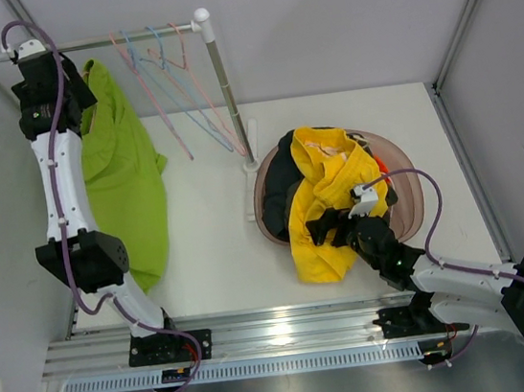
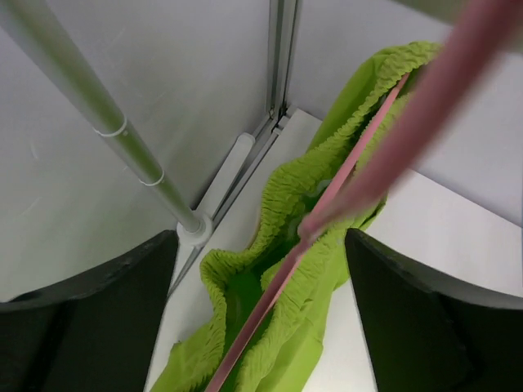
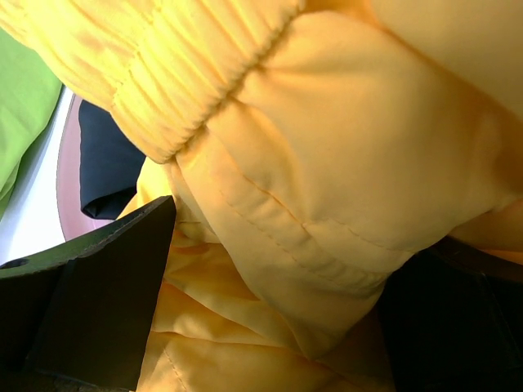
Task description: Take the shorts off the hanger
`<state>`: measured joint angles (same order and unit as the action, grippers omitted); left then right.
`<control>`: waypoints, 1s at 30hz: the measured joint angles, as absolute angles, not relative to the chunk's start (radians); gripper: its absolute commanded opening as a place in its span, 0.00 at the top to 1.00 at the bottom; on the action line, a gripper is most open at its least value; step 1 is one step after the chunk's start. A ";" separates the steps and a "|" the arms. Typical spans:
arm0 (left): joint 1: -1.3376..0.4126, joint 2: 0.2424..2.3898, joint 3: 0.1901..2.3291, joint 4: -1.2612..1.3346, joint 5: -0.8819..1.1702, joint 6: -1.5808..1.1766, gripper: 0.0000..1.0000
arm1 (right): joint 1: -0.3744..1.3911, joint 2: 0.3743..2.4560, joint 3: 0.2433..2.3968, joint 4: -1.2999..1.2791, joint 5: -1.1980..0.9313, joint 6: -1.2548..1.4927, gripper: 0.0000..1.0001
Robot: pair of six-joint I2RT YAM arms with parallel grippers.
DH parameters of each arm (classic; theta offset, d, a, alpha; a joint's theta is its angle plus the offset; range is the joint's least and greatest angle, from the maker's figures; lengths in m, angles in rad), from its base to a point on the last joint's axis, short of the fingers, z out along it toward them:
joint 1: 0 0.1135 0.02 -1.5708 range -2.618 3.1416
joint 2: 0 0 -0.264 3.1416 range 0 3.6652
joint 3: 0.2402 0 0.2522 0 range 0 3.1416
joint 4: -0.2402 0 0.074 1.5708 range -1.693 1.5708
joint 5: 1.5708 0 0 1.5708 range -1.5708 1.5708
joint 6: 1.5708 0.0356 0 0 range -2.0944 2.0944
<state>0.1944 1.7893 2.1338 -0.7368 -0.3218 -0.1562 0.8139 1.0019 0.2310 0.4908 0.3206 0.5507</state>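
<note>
Lime green shorts [image 1: 125, 180] hang from a pink hanger [image 2: 343, 175] at the left end of the rack rail. My left gripper [image 1: 74, 85] is up at the rail, open, its fingers [image 2: 90, 314] on either side of the hanger and the green shorts [image 2: 294, 327]. Yellow shorts [image 1: 324, 188] lie on top of black shorts [image 1: 283, 174] and orange shorts [image 1: 382, 166] in a brown basket [image 1: 408, 201]. My right gripper [image 1: 322, 227] is open, with a fold of the yellow shorts [image 3: 327, 163] between its jaws. The dark olive-grey shorts are hidden.
Several empty pink and blue hangers [image 1: 175, 82] hang on the rail [image 1: 125, 37]. The rack's right post [image 1: 226, 94] stands beside the basket; its left post [image 2: 106, 122] is close to my left gripper. Walls enclose the table on three sides.
</note>
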 measured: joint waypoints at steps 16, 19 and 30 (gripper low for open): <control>0.199 1.814 2.149 -0.757 -0.298 -0.158 1.00 | 0.789 1.008 0.224 0.514 0.279 0.566 0.01; 0.200 1.813 2.155 -0.761 -0.267 -0.163 1.00 | 0.789 1.011 0.223 0.521 0.277 0.566 0.00; 0.177 1.710 2.175 -0.826 -0.202 -0.188 1.00 | 0.792 0.966 0.361 0.274 0.285 0.548 0.01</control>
<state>0.1768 1.7103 2.1754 -0.8265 -0.2024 -0.1879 0.7918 0.9665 0.3614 0.2737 0.2848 0.5484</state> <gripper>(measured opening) 0.038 0.993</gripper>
